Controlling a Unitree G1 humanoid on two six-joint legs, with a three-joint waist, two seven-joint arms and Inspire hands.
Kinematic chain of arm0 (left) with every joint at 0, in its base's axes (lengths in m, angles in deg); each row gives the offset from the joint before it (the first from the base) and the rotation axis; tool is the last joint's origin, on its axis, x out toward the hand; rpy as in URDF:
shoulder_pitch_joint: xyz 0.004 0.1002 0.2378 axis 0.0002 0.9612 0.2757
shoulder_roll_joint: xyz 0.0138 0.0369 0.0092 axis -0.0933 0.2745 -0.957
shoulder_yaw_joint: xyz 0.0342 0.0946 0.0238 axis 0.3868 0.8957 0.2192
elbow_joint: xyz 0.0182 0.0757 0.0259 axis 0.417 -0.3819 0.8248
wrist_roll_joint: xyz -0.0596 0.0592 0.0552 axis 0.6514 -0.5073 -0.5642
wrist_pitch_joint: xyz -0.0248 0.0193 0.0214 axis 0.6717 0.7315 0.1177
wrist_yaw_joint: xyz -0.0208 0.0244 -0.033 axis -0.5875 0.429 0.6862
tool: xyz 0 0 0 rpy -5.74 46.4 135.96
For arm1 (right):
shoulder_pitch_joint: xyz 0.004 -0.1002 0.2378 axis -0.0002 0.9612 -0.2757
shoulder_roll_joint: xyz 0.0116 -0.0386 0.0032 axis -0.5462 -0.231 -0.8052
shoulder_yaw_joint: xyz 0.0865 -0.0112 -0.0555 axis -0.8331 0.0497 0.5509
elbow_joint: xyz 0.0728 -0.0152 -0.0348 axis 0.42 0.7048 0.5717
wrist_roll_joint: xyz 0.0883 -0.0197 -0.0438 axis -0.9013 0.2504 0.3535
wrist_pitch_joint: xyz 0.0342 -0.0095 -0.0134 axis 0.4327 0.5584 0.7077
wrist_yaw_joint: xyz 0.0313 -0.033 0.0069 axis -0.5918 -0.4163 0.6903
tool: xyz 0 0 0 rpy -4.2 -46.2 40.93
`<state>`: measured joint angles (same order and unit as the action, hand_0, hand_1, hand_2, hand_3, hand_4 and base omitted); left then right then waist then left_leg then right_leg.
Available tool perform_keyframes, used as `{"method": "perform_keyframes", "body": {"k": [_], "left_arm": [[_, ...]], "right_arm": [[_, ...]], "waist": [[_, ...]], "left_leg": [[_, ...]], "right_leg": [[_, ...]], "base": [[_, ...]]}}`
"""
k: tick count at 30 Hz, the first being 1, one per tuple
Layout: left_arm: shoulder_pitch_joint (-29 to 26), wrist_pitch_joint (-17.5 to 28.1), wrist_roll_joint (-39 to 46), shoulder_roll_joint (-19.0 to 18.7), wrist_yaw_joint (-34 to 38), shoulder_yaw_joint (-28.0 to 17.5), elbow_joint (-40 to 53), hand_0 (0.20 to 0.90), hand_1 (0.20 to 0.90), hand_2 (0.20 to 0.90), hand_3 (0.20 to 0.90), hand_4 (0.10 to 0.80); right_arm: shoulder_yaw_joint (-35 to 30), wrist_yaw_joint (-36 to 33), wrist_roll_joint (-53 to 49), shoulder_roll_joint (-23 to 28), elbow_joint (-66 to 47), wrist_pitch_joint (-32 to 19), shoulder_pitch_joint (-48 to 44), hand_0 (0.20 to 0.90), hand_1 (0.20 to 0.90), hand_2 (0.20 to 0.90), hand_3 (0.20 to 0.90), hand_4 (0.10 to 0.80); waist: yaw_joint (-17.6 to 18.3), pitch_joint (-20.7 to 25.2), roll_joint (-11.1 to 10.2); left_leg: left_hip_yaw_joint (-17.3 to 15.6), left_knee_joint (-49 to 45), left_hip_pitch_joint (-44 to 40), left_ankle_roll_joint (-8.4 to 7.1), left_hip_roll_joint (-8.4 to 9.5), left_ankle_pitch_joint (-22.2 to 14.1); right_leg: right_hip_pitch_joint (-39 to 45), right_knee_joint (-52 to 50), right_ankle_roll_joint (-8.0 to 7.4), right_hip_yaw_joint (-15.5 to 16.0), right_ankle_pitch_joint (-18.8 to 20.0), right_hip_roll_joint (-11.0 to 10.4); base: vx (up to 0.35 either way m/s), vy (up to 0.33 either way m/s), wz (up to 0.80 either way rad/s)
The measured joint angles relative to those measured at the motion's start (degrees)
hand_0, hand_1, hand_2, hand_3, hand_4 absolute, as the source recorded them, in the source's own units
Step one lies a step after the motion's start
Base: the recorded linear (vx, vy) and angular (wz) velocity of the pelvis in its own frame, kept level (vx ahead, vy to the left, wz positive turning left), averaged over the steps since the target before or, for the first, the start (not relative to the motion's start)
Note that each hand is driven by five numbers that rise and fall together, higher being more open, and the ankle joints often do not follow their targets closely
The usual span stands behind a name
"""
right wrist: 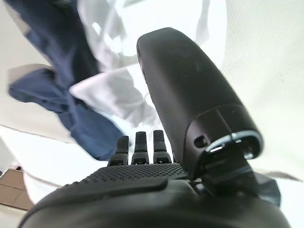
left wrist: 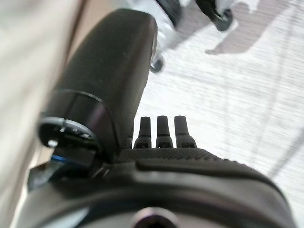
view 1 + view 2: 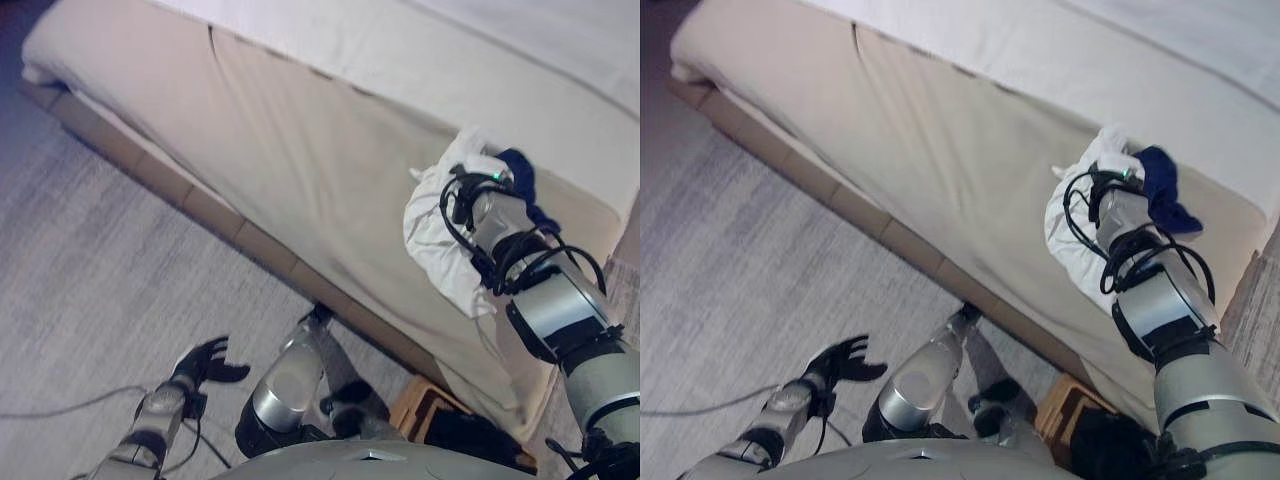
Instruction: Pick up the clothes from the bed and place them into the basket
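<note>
A white garment (image 3: 440, 235) and a navy garment (image 3: 522, 175) lie bunched at the edge of the beige bed (image 3: 300, 150); the white one lies on top of the bed. My right arm reaches up into them, and the cloth lies around the hand in the eye views. In the right wrist view my right hand (image 1: 142, 190) has a straight thumb and straight fingers (image 1: 137, 147), with the navy garment (image 1: 61, 95) and the white garment (image 1: 118, 90) just past them. My left hand (image 3: 205, 362) hangs open and empty low over the carpet.
A brown basket (image 3: 425, 410) with something dark in it stands on the floor by the bed's side, below my right arm. Grey carpet (image 3: 100, 280) spreads to the left. A wooden bed base (image 3: 200, 205) runs along under the mattress.
</note>
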<state>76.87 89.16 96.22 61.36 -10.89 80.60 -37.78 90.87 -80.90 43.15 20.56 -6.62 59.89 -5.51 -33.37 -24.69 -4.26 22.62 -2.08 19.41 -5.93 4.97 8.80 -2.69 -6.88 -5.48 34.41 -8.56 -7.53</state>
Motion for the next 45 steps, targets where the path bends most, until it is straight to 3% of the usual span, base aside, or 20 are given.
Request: {"method": "perform_keyframes", "body": {"k": [5, 10, 17, 18, 19, 20, 25, 29, 32, 36, 38, 42, 45], "left_arm": [[-2.8, 1.4, 3.8, -0.3, 0.3, 2.8, 5.1, 0.9, 0.9, 0.9, 0.9, 0.8], [-4.0, 1.8, 6.6, -0.4, 1.2, 3.8, 6.5, 0.9, 0.9, 0.9, 0.9, 0.8], [-3.6, 1.8, 8.5, -1.9, 0.9, 2.2, 6.9, 0.9, 0.9, 0.9, 0.9, 0.8], [-3.4, 1.8, 8.5, -2.0, 0.8, 1.8, 6.9, 0.9, 0.9, 0.9, 0.9, 0.8], [-3.2, 1.8, 8.5, -2.1, 0.3, 1.7, 7.0, 0.9, 0.9, 0.9, 0.9, 0.8], [-2.9, 1.8, 8.5, -2.3, 0.0, 1.6, 7.4, 0.9, 0.9, 0.9, 0.9, 0.8], [-2.6, 1.5, 8.5, -2.8, -0.3, 1.6, 8.2, 0.9, 0.9, 0.9, 0.9, 0.8], [-2.6, 1.6, 8.5, -2.9, -0.2, 1.6, 8.2, 0.9, 0.9, 0.9, 0.9, 0.8], [-2.5, 1.7, 8.5, -2.9, 0.3, 1.6, 7.4, 0.9, 0.9, 0.9, 0.9, 0.8], [-2.3, 2.0, 8.3, -3.2, 2.1, -0.4, 3.9, 0.9, 0.9, 0.9, 0.9, 0.8], [-2.2, 2.0, 7.6, -3.7, 3.0, -2.6, 1.0, 0.9, 0.9, 0.9, 0.9, 0.8], [-0.6, 1.9, 4.8, -3.8, 3.4, -5.8, -0.8, 0.9, 0.9, 0.9, 0.9, 0.8], [2.0, 0.8, 2.3, -5.6, 4.5, -7.7, -1.4, 0.9, 0.9, 0.9, 0.9, 0.8]], "right_arm": [[0.2, -2.8, -0.1, 0.0, -0.9, 0.5, -2.2, 0.9, 0.9, 0.9, 0.9, 0.8], [2.5, -3.9, -0.2, 0.0, -1.2, 3.0, -6.4, 0.9, 0.9, 0.9, 0.9, 0.8], [8.2, 7.1, 1.5, 0.2, -0.3, 10.1, -14.4, 0.9, 0.9, 0.9, 0.9, 0.8], [8.5, 8.3, 1.6, 0.2, 0.2, 10.6, -14.9, 0.754, 0.754, 0.754, 0.73, 0.63], [8.5, 9.1, 1.6, 0.2, 1.3, 10.9, -15.3, 0.406, 0.406, 0.406, 0.324, 0.224], [8.6, 9.8, 1.6, 0.1, 2.1, 11.1, -15.9, 0.3, 0.3, 0.3, 0.2, 0.1], [8.4, 6.2, 0.4, 0.1, 3.7, 10.6, -17.0, 0.3, 0.3, 0.3, 0.2, 0.1], [7.3, -2.8, -5.8, 0.2, 3.9, 7.2, -16.4, 0.3, 0.3, 0.3, 0.2, 0.1], [6.1, -10.1, -11.5, 0.3, 0.6, 3.1, -15.9, 0.3, 0.3, 0.3, 0.2, 0.1], [4.7, -20.2, -17.0, 3.4, -20.4, -1.5, -10.5, 0.3, 0.3, 0.3, 0.2, 0.1], [-0.6, -24.4, -17.8, 4.6, -30.9, -3.8, -6.5, 0.3, 0.3, 0.3, 0.2, 0.1], [-10.2, -28.5, -19.5, 9.5, -46.4, -6.0, -2.7, 0.3, 0.3, 0.3, 0.2, 0.1], [-16.9, -30.9, -20.0, 11.3, -52.3, -6.6, 0.1, 0.3, 0.3, 0.3, 0.2, 0.1]], "waist": [[-0.1, -4.0, -0.3], [0.5, -4.3, -0.8], [-0.2, -4.6, -2.0], [-0.5, -4.6, -2.1], [-1.2, -4.6, -2.1], [-1.5, -4.6, -2.1], [-1.5, -4.6, -2.2], [-0.8, -4.5, -2.2], [-0.5, -4.6, -2.3], [1.3, -5.4, -3.9], [2.4, -5.9, -5.4], [5.1, -5.4, -6.1], [8.8, -2.4, -9.7]], "left_leg": [[0.1, -2.6, 3.8, -0.26, 0.73, -0.2], [-0.3, -5.0, 9.9, -0.47, 0.3, -0.7], [-0.2, -5.8, 14.8, -0.43, -1.21, -0.7], [-0.1, -5.9, 14.8, -0.46, -1.21, -0.7], [-0.2, -6.1, 14.8, -0.44, -1.2, -0.7], [-0.2, -6.5, 15.0, -0.39, -1.12, -0.9], [0.0, -6.7, 15.4, -0.39, -1.08, -0.9], [-0.5, -6.8, 15.4, -0.39, -1.35, -0.9], [-2.7, -6.8, 14.7, 0.03, -2.65, -0.5], [-6.9, -6.5, 9.5, 0.08, -4.67, -0.9], [-9.0, -5.4, 4.1, 0.24, -5.59, -1.7], [-11.8, -4.4, -3.3, 0.65, -5.91, -3.6], [-13.2, -4.5, -4.2, 1.09, -6.03, -4.5]], "right_leg": [[-3.4, -2.2, -0.19, 0.5, -0.1, -0.9], [-9.2, -3.7, -0.21, -0.1, -0.1, -0.7], [-14.1, -4.2, -0.21, 0.5, -0.1, 0.3], [-14.0, -4.2, -0.21, 0.7, -0.1, 0.3], [-14.0, -4.3, -0.21, 0.8, -0.1, 0.3], [-14.0, -4.3, -0.21, 0.9, -0.1, 0.3], [-14.2, -4.2, -0.22, 1.0, -0.1, 0.3], [-14.2, -4.0, -0.21, 0.9, -0.1, 0.4], [-13.8, -3.0, -0.6, 0.6, 1.2, 0.6], [-8.9, 1.7, 0.14, -2.4, 4.2, 2.3], [-3.6, 5.2, 0.56, -4.2, 5.9, 3.2], [2.9, 7.9, 0.92, -7.6, 6.4, 3.6], [3.6, 8.9, 1.09, -9.5, 6.5, 3.8]], "base": [[-0.018, 0.028, 0.03], [-0.006, 0.009, -0.12], [0.007, -0.025, -0.08], [0.045, -0.025, 0.06], [0.049, -0.032, 0.02], [0.046, -0.049, 0.0], [0.009, -0.055, 0.01], [-0.028, -0.025, -0.09], [-0.038, -0.018, -0.4], [0.011, -0.05, -0.56], [0.055, -0.026, -0.43], [0.072, 0.005, -0.36], [0.051, 0.015, -0.24]]}}
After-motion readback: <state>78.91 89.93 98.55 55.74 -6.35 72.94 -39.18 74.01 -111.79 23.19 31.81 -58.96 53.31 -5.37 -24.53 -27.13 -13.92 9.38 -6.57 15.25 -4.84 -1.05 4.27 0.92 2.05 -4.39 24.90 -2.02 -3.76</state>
